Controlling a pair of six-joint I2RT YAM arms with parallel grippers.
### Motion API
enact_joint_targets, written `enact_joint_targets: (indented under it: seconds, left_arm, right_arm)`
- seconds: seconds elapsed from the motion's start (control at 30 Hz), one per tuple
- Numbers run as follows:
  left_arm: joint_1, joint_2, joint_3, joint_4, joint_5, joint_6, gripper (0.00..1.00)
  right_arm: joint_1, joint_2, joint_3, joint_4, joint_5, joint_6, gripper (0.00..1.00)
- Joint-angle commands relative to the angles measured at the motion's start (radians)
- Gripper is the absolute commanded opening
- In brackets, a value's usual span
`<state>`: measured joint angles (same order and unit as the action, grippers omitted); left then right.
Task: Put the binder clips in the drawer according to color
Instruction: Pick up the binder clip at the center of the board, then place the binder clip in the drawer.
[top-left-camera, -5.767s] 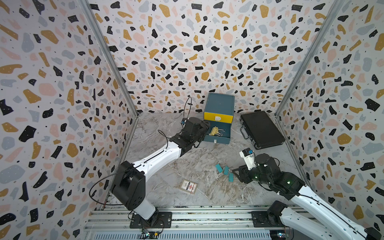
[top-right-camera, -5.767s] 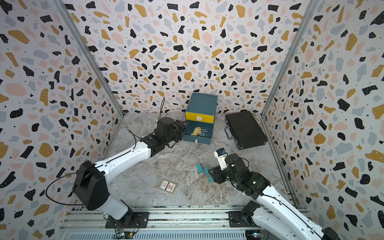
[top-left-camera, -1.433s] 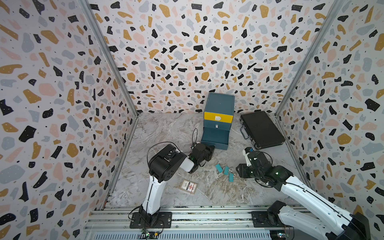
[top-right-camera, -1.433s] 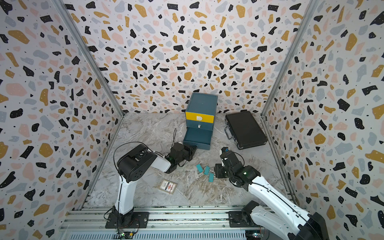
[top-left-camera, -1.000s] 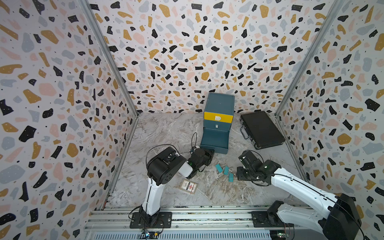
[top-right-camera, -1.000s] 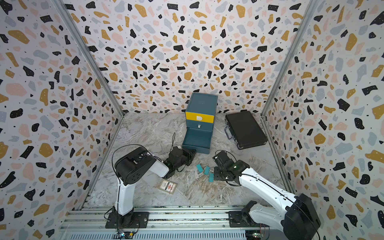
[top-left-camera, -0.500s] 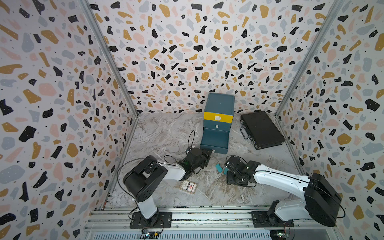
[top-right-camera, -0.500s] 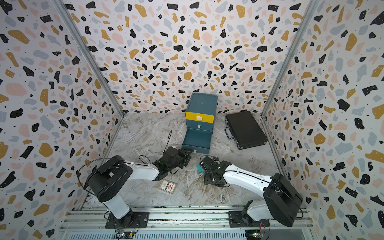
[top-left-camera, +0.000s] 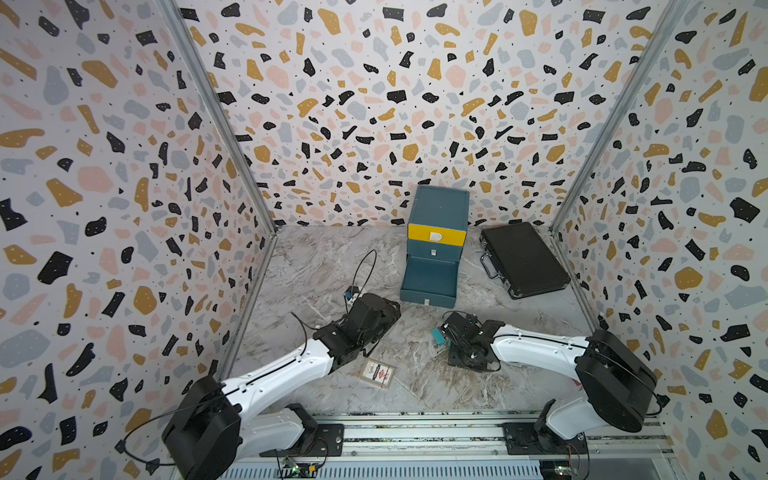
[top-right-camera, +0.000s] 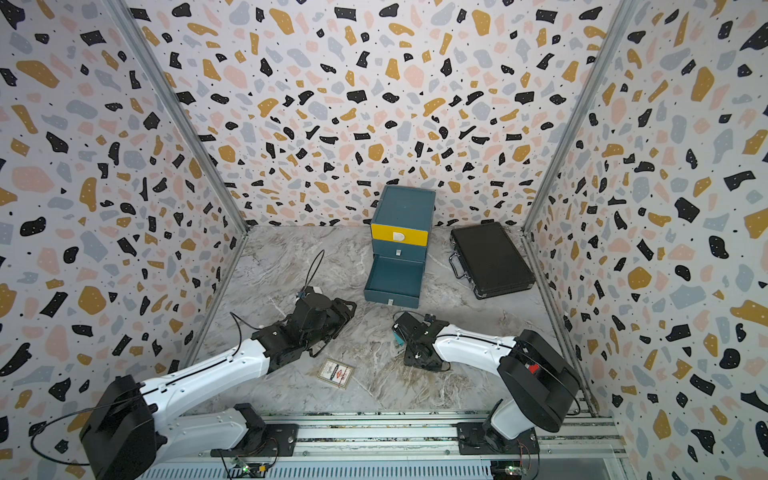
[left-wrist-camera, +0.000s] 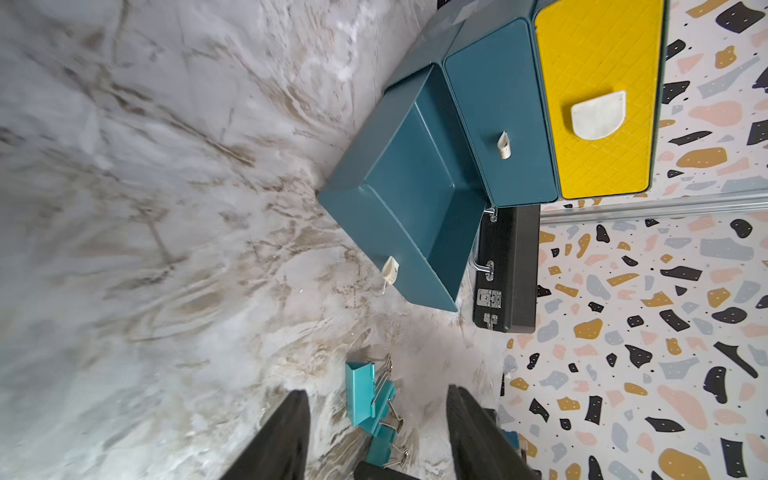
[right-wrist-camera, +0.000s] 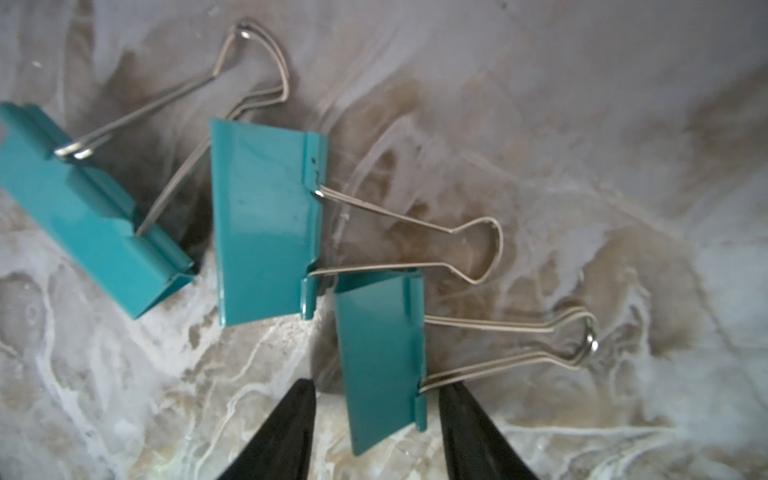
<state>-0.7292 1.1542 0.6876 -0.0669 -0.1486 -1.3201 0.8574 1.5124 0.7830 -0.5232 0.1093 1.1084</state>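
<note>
Three teal clips (right-wrist-camera: 266, 220) lie together on desk (right-wrist-camera: 582, 166), near the open bottom drawer (top-left-camera: 430, 276). Right end effector (right-wrist-camera: 378, 384) released, straddling one clip. Left end effector (left-wrist-camera: 377, 390) released, empty.

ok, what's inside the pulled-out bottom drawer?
Only bare teal floor shows in the bottom drawer; no clips. Its rear end, tucked under the middle drawer, is covered. The three teal clips lie on the table.
</note>
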Motion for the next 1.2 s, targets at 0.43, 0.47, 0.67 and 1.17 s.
enact_joint_targets:
  seconds: [0.43, 0.47, 0.67, 1.17]
  left_arm:
    - [0.062, -0.173, -0.010, -0.252, 0.102, 0.397, 0.53]
    - [0.062, -0.169, -0.012, -0.252, 0.118, 0.410, 0.53]
    - [0.060, -0.096, 0.002, -0.228, 0.232, 0.553, 0.58]
    - [-0.019, -0.023, -0.074, -0.004, 0.257, 0.764, 0.63]
  right_arm:
    - [-0.005, -0.103, 0.011, -0.082, 0.097, -0.012, 0.20]
    - [-0.003, -0.134, 0.012, -0.093, 0.111, -0.018, 0.18]
    - [-0.001, -0.231, 0.082, -0.160, 0.184, -0.160, 0.17]
    - [-0.209, 0.250, 0.696, -0.118, -0.084, -0.506, 0.15]
